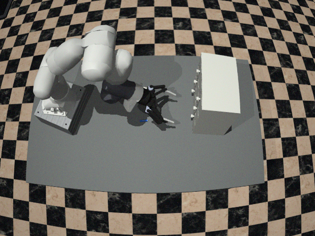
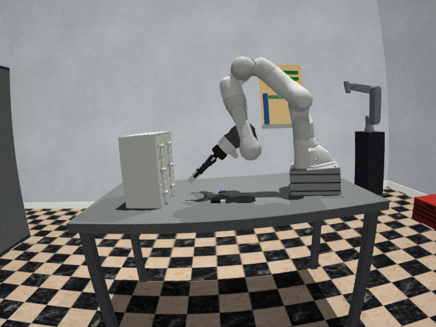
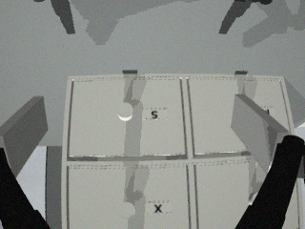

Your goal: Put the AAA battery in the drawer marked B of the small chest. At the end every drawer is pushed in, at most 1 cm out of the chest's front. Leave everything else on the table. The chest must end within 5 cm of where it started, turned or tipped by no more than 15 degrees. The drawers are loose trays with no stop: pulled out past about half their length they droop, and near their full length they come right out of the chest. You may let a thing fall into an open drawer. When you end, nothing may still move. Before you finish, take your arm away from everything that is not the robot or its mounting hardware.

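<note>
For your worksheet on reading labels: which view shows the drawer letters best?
The wrist view: it faces the chest head-on, and S and X are readable. The top view shows only knobs; the exterior view shows the front obliquely, letters illegible.

The arm point(image 2: 292, 95) arches over and angles its tool point(image 1: 171, 106) forward and downward, fingers point(image 1: 169, 120) spread wide, holding nothing.
</note>
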